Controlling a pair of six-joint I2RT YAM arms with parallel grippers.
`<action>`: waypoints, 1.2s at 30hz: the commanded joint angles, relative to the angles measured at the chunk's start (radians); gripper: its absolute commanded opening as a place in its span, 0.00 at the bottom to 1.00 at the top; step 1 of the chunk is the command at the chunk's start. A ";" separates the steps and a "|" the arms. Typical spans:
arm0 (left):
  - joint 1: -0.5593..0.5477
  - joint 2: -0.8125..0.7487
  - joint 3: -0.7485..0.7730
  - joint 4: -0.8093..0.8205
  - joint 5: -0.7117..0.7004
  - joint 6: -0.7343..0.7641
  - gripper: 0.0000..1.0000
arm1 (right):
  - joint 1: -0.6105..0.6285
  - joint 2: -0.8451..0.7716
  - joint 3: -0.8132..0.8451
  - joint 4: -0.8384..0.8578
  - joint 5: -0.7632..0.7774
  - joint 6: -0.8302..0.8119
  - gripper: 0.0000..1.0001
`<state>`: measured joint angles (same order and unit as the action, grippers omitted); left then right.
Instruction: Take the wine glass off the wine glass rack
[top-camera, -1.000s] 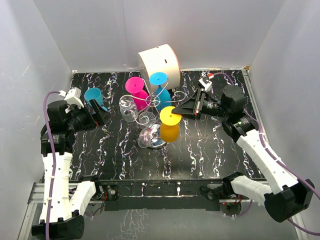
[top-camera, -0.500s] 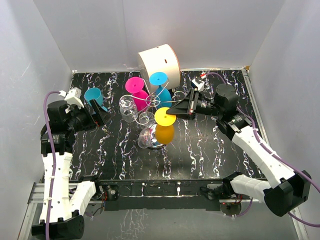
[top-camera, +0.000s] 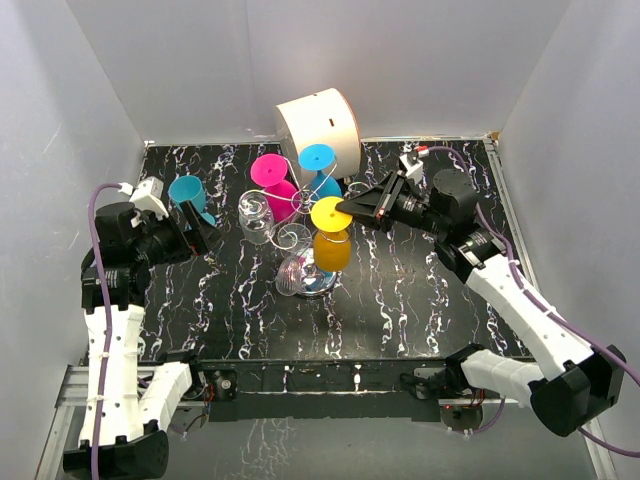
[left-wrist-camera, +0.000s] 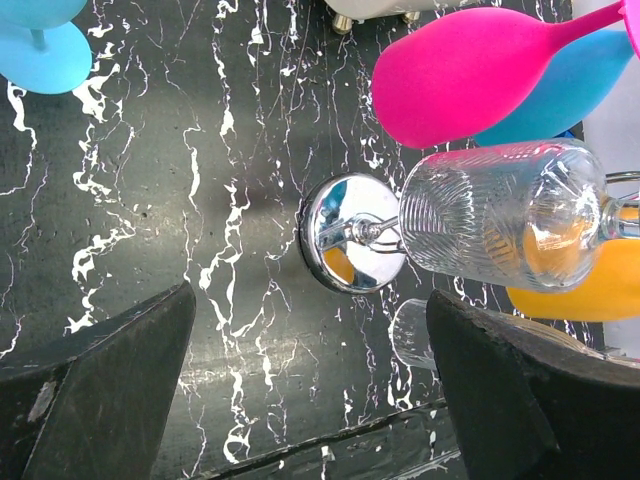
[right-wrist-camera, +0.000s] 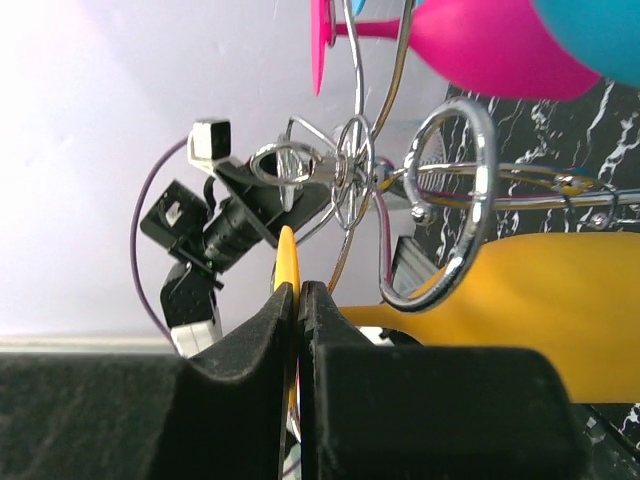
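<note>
The wine glass rack (top-camera: 298, 208) is a silver wire stand on a round chrome base (top-camera: 308, 282) in mid-table. Pink (top-camera: 270, 172), blue (top-camera: 318, 160), clear (top-camera: 256, 216) and yellow (top-camera: 332, 250) wine glasses hang from its arms. My right gripper (top-camera: 346, 211) is shut on the flat foot of the yellow wine glass (right-wrist-camera: 286, 262), whose stem lies in a scroll arm (right-wrist-camera: 455, 205). My left gripper (top-camera: 197, 232) is open and empty, left of the rack. In the left wrist view, the gripper (left-wrist-camera: 310, 400) faces the base (left-wrist-camera: 350, 246) and the clear glass (left-wrist-camera: 510, 222).
A white cylindrical drum (top-camera: 318, 124) lies behind the rack at the back wall. A separate blue wine glass (top-camera: 187, 192) stands on the table by my left gripper, also in the left wrist view (left-wrist-camera: 40, 45). White walls close in the black marbled table (top-camera: 420, 290).
My right gripper has moved left and toward the back with the yellow glass's foot in it. The yellow glass now hangs more upright, closer to the rack's stem. The left arm has not moved.
</note>
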<state>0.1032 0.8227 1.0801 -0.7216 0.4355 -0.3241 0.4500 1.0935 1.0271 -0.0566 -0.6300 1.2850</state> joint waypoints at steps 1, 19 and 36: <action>0.006 -0.012 0.039 -0.016 0.002 0.014 0.99 | 0.002 -0.063 0.058 -0.020 0.149 0.003 0.00; 0.006 -0.018 0.002 -0.005 0.002 0.012 0.99 | 0.001 -0.231 0.047 -0.320 0.465 -0.101 0.00; 0.006 -0.004 0.057 0.028 -0.086 -0.071 0.99 | 0.001 -0.476 -0.159 -0.123 0.733 -1.096 0.00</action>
<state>0.1032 0.8173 1.0809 -0.7235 0.3599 -0.3508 0.4500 0.6861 0.9150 -0.3687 0.0227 0.5873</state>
